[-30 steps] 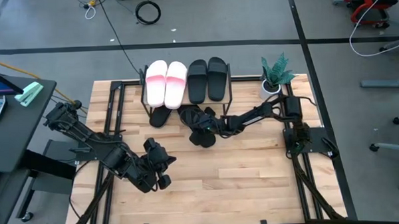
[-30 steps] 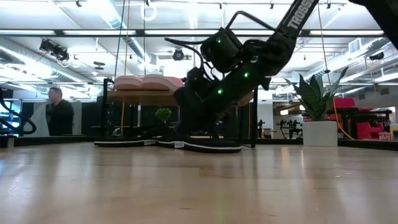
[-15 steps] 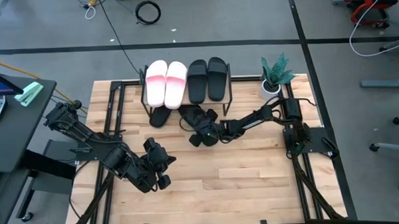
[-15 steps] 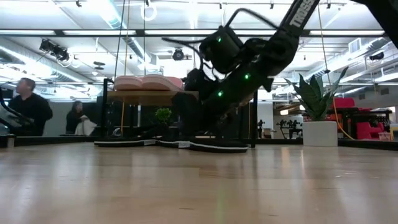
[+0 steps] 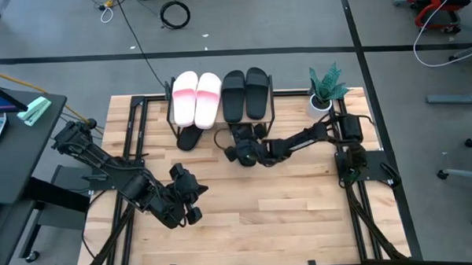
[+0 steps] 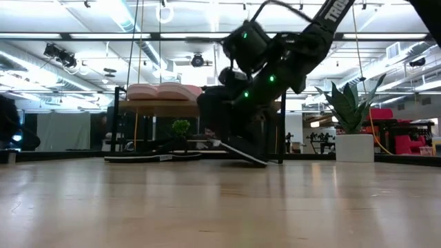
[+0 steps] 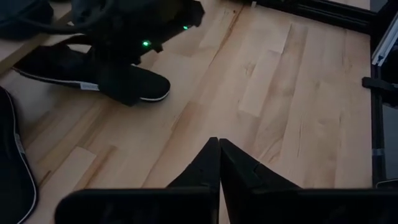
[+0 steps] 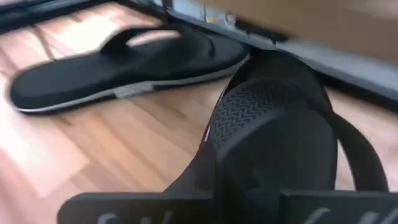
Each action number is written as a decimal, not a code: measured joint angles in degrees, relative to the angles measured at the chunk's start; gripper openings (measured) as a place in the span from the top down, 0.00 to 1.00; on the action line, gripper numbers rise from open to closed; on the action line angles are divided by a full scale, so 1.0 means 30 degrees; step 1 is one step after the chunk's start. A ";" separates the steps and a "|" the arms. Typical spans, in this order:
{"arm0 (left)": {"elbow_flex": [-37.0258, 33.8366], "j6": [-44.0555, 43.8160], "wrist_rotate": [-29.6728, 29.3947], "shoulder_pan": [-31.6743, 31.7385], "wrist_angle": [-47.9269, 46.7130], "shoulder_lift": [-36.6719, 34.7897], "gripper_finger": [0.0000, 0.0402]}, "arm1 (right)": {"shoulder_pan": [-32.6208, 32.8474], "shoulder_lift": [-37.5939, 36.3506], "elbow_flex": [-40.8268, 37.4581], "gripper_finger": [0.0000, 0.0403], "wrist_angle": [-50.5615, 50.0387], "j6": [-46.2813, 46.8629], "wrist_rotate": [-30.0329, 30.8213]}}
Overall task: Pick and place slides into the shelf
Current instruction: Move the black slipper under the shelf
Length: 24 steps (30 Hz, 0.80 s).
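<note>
High view: two pink (image 5: 195, 97), four black slides; right fingers (image 5: 238, 150) pinch one black slide (image 5: 242, 135), left fingers (image 5: 193, 202) pressed together.

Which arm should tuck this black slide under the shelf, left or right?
Right. The right gripper is already shut on the black slide, tilted off the table just in front of the shelf. The left gripper sits shut, holding nothing, out over the middle of the table, well back from it.

Right arm stretched low across the surface, right pincer (image 5: 238, 150) clamped on its load, tilted. Left arm folded near front-left, left pincer (image 7: 219, 163) fingers pressed together, idle.
</note>
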 joint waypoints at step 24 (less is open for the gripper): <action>0.0000 -0.0519 0.0003 0.0000 0.0033 0.0000 0.94 | -0.1495 0.0000 0.0007 0.79 0.0454 -0.1513 -0.6177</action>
